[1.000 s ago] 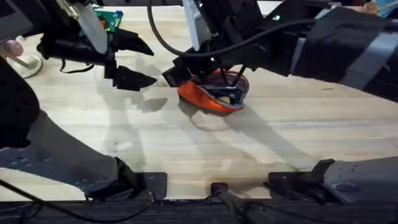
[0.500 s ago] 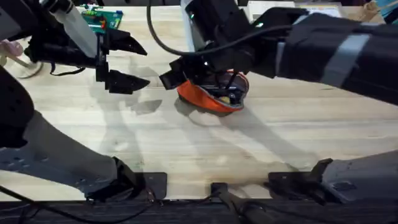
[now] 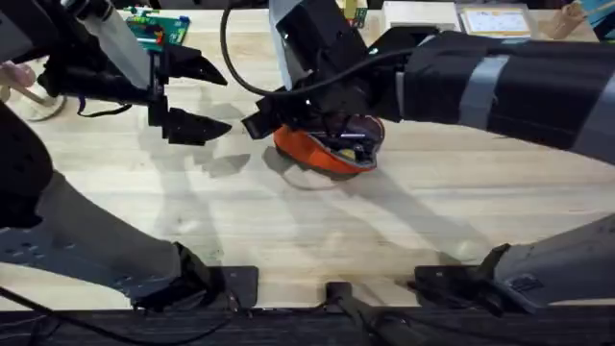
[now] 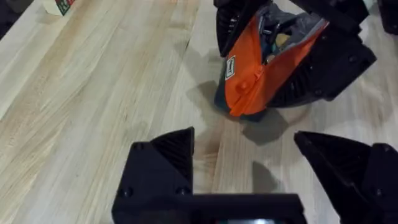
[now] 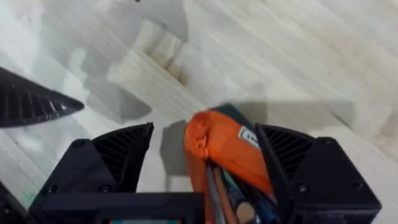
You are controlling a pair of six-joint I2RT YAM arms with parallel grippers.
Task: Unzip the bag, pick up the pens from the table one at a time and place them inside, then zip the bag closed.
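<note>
The orange bag (image 3: 312,152) lies mid-table with its top gaping, and dark pens (image 3: 348,144) show inside the opening. My right gripper (image 3: 322,130) reaches in from the right and hangs over it, open. In the right wrist view the bag's end (image 5: 217,146) sits between the fingers (image 5: 118,155), with a gap on one side. The left wrist view shows the bag (image 4: 258,74) lying on the table between those black fingers, with pens (image 4: 268,28) inside. My left gripper (image 3: 197,96) hovers to the bag's left, open and empty.
A green circuit board (image 3: 159,26) sits at the table's far left edge, with white papers (image 3: 490,17) at the far right. Bare wooden table (image 3: 317,231) stretches between the bag and the arm bases.
The right arm has shifted slightly left over the bag, which stays in place. The left gripper drew back a little to the left, then held still.
</note>
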